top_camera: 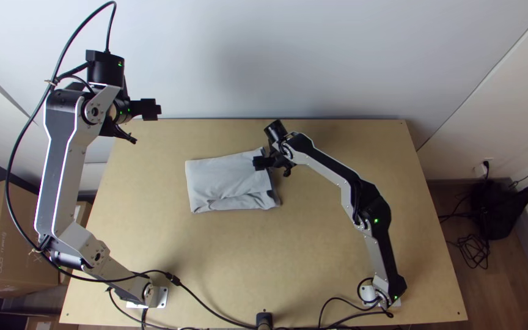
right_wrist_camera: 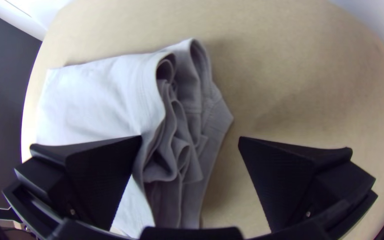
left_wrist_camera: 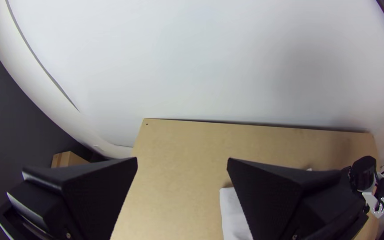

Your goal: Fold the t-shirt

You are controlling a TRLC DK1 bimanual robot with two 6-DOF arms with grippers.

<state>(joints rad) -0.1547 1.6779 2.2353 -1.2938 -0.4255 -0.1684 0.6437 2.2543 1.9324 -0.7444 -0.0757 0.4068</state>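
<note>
In the top view a light grey t-shirt (top_camera: pixel 224 178) lies folded into a compact rectangle near the table's middle. My right gripper (top_camera: pixel 266 162) is over its right end. In the right wrist view the shirt (right_wrist_camera: pixel 98 98) shows layered, rumpled folds along that end; my right gripper (right_wrist_camera: pixel 190 138) is open, one finger over the cloth and the other over bare wood. My left gripper (top_camera: pixel 151 109) is raised at the table's far left edge, away from the shirt. The left wrist view has my left gripper (left_wrist_camera: pixel 182 160) open with nothing between its fingers, and a shirt corner (left_wrist_camera: pixel 234 213) beyond one finger.
The wooden table (top_camera: pixel 337 256) extends around the shirt, with a pale wall (top_camera: pixel 313 61) behind its far edge. Black cables (top_camera: pixel 209 305) run along the near edge. Cardboard boxes (top_camera: pixel 16 238) stand on the floor at the left.
</note>
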